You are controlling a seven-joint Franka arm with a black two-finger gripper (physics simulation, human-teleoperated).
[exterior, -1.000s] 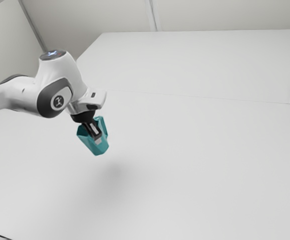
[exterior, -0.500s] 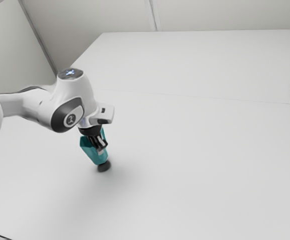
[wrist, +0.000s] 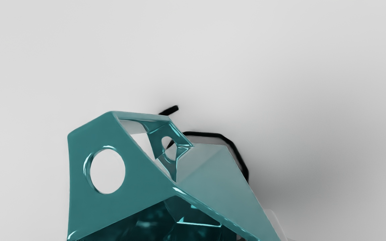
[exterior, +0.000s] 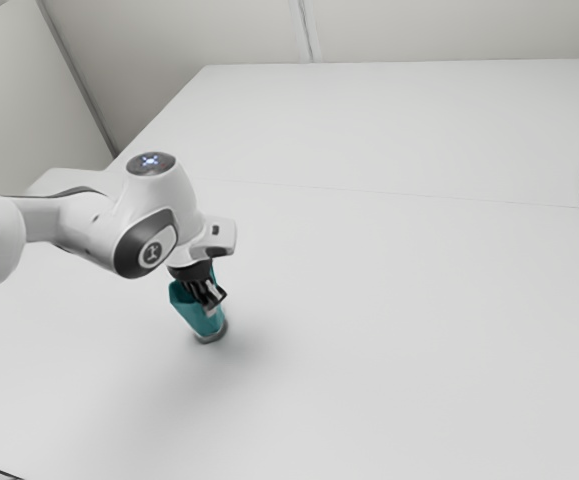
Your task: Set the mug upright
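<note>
In the exterior view my gripper point(exterior: 212, 301) points down at the teal mug point(exterior: 198, 317), shut on its wall near the mouth. The mug leans a little, with its narrower base low at the table surface, where a dark patch lies right under it; whether the base bears fully on the table, I cannot tell. From the wrist camera, the angular mug point(wrist: 89, 211) shows its handle with a round hole and part of its dark inside. My gripper point(wrist: 258, 231) has its fingertips at the mug's wall, mostly hidden by it.
The white table point(exterior: 399, 330) spreads around the mug. Beyond it rises a pale panel point(exterior: 399, 130). A dark thin line runs at the exterior view's lower left corner. In the wrist view a black curved outline point(wrist: 235, 147) lies on the table beside the mug.
My hand has come down and a little toward the exterior view's right, carrying the mug with it. The mug was clear of the table before and is now low against it, less tilted.
</note>
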